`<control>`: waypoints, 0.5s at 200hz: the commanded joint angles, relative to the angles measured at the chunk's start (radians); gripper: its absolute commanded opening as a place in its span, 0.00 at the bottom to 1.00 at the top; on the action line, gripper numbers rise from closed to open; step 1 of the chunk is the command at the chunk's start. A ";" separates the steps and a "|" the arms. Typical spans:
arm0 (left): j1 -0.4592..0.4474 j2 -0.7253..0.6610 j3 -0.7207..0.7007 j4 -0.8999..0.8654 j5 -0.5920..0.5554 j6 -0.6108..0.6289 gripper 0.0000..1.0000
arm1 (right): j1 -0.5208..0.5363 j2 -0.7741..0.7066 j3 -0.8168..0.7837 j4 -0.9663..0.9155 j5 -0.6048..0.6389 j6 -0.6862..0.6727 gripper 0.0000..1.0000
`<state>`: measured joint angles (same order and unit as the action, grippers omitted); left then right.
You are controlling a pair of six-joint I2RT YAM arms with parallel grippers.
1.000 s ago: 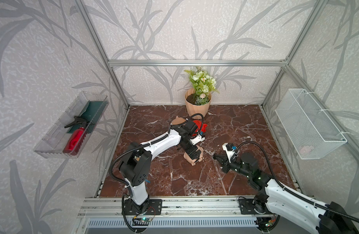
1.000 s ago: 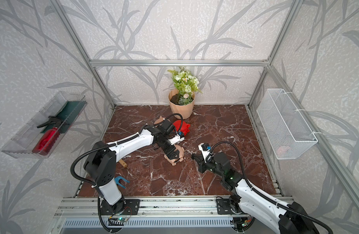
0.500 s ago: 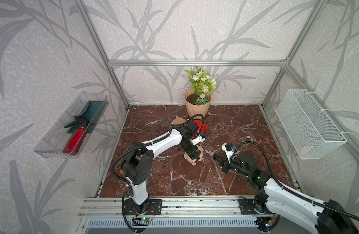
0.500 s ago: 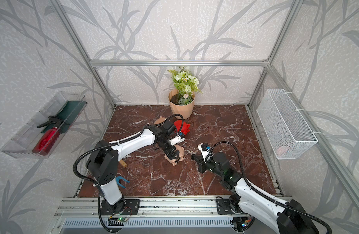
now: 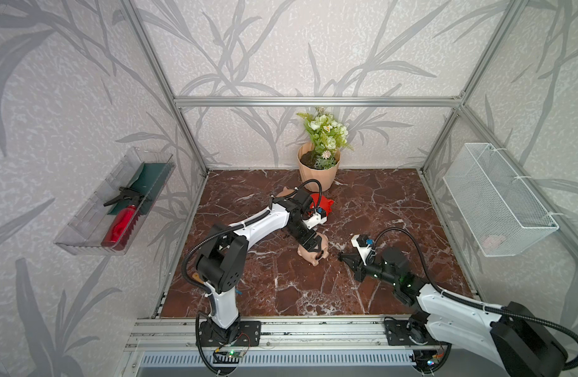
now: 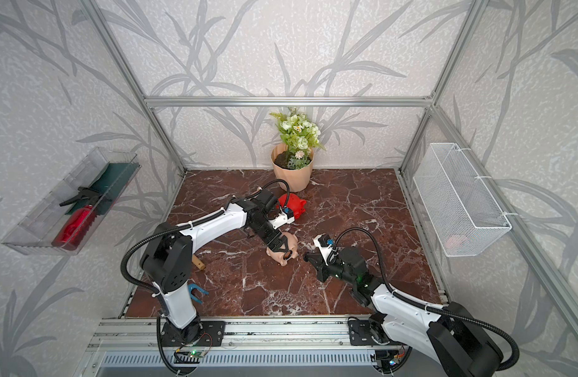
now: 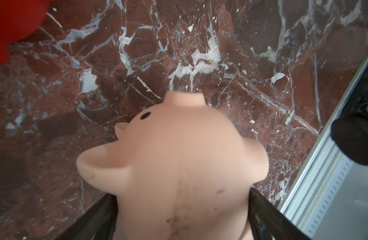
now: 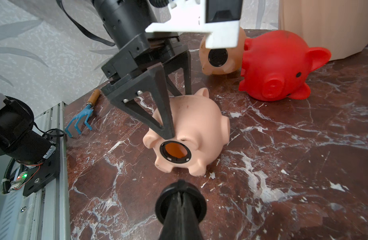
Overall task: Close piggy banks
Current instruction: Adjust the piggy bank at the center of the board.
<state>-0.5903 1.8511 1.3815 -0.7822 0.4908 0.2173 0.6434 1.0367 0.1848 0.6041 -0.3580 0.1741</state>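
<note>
A peach piggy bank (image 8: 191, 124) lies on its side at mid-table, its open round belly hole (image 8: 175, 151) facing my right arm; both top views show it (image 5: 309, 258) (image 6: 276, 256). My left gripper (image 8: 178, 114) reaches down over it with a finger pressed on each flank (image 7: 181, 224). My right gripper (image 8: 180, 193) is shut on a small black round plug (image 8: 164, 204), held low a short way in front of that hole. Behind them a red piggy bank (image 8: 276, 66) lies beside a second peach piggy bank (image 8: 206, 62), whose belly hole holds a black plug.
A ribbed peach flowerpot (image 5: 318, 173) with flowers stands at the back, just behind the red piggy bank. A blue hand rake (image 8: 79, 122) lies near my left arm's base. A wire basket (image 5: 496, 199) hangs on the right wall and a clear tray (image 5: 85, 225) on the left.
My left gripper's jaws have narrowed onto the peach piggy bank's flanks. The piggy bank has shifted slightly and my right arm has moved left toward it.
</note>
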 commanded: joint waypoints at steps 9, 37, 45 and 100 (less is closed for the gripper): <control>-0.009 0.054 -0.001 -0.060 0.122 -0.022 0.87 | 0.018 0.060 -0.004 0.144 -0.040 -0.060 0.00; -0.009 0.022 -0.033 -0.039 0.128 -0.030 0.87 | 0.046 0.126 -0.026 0.264 -0.025 -0.113 0.00; -0.009 0.025 -0.034 -0.038 0.125 -0.030 0.88 | 0.055 0.143 -0.024 0.283 -0.020 -0.123 0.00; -0.009 0.046 -0.030 -0.030 0.137 -0.033 0.87 | 0.140 0.248 -0.003 0.339 0.098 -0.260 0.00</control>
<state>-0.5915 1.8690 1.3735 -0.7818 0.6178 0.1806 0.7628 1.2461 0.1719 0.8486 -0.3313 0.0032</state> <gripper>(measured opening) 0.875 0.046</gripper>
